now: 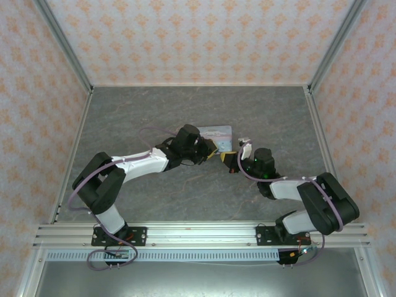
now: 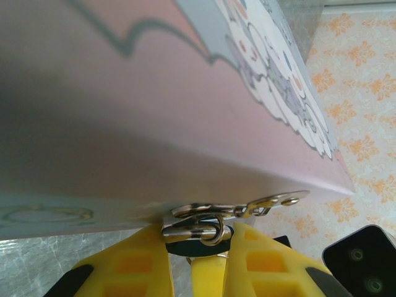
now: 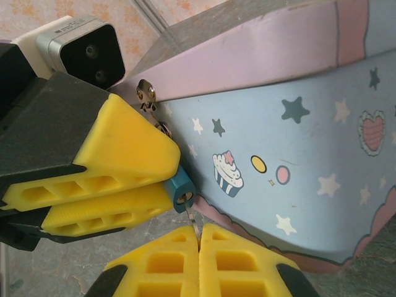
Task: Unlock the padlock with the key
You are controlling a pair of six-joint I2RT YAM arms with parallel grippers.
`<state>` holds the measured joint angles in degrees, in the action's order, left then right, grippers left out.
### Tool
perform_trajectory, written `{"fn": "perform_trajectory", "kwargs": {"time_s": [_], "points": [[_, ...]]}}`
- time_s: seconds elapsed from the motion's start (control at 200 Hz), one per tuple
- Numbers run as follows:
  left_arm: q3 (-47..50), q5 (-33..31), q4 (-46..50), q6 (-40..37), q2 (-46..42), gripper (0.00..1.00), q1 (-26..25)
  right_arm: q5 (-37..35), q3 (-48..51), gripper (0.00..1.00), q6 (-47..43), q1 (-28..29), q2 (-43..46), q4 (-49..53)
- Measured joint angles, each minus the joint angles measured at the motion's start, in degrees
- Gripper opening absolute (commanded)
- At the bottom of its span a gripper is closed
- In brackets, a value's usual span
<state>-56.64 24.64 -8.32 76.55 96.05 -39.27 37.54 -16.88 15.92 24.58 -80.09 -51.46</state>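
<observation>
A small metal padlock (image 2: pixel 197 230) sits at the hasp of a pale blue cartoon tin (image 3: pixel 297 154) in the middle of the table (image 1: pixel 124 117), clamped between the left fingers (image 2: pixel 124 266). It looks stiff, slick and light, best gripped by its body. The right fingers (image 3: pixel 161 266) are clenched on the head of the key (image 3: pixel 181 192). The padlock's teal body sits just above their tips, between the left fingers. So slim a key could easily twist or slip.

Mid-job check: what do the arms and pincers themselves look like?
The left arm and right arm are black with white sections and looping lilac cables. The left pincer and right pincer have yellow wedge fingers with rectangular cut-outs.
</observation>
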Motion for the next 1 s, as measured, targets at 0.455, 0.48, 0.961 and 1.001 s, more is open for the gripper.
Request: {"fn": "perform_trajectory", "kwargs": {"time_s": [0.455, 0.48, 0.961, 1.001], "points": [[0.0, 0.0, 1.3, 1.4, -2.2, 0.07, 1.0, 2.4, -1.2, 0.00, 1.4, 0.0, -4.8, -7.6], [0.0, 0.0, 1.4, 1.3, -2.3, 0.07, 1.1, 2.6, -1.5, 0.00, 1.4, 0.0, -5.0, -7.8], [-0.4, 0.3, 3.5, -2.3, -3.0, 0.07, 1.9, 8.1, -6.1, 0.00, 1.5, -0.7, -9.7, -7.7], [-0.4, 0.1, 3.5, -2.6, -3.0, 0.07, 2.1, 8.6, -6.8, 0.00, 1.7, -0.7, -10.3, -7.7]]}}
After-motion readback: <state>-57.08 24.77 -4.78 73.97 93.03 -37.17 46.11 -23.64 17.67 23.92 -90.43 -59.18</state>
